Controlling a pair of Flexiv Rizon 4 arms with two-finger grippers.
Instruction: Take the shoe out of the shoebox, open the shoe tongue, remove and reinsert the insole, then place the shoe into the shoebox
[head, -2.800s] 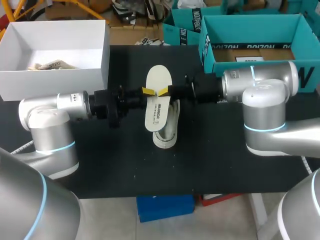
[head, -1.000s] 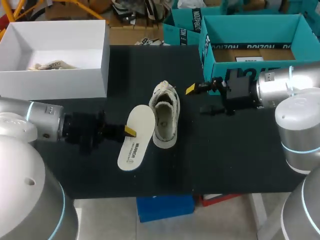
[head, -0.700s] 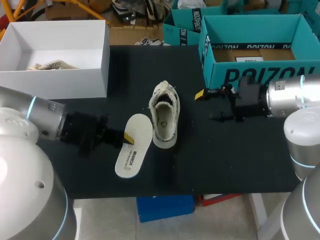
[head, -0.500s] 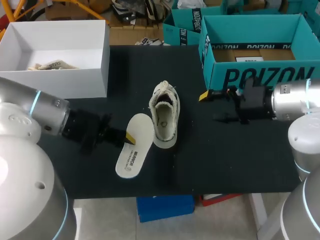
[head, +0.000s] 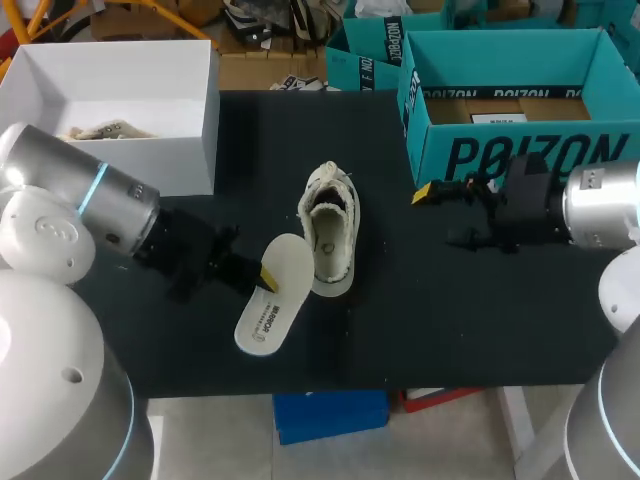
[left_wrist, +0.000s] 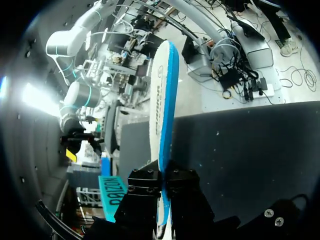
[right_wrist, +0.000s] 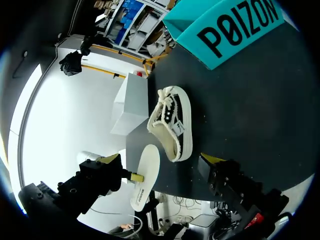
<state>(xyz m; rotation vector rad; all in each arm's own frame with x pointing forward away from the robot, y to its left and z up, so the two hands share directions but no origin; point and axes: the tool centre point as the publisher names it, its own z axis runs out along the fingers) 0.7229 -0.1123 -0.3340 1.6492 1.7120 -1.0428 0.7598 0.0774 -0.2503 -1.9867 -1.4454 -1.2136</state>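
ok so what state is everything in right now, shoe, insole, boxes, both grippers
shoe: upright on the table, insole out
insole: outside the shoe, gripped at its edge
left gripper: shut on the insole
right gripper: open, empty
white shoebox: open, a shoe inside
teal box: open

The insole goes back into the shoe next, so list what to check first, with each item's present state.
1. Grip on the insole: the left gripper clamps its edge from both sides; ok.
2. Shoe opening: the shoe stands upright with its mouth open upward; ok.
3. Insole over the opening: it sits slanted beside the shoe; not ok.
4. Shoe steadied: the right gripper is open and empty, off near the teal shoebox; not ok.
5. Inside of the shoe clear: it looks empty; ok.
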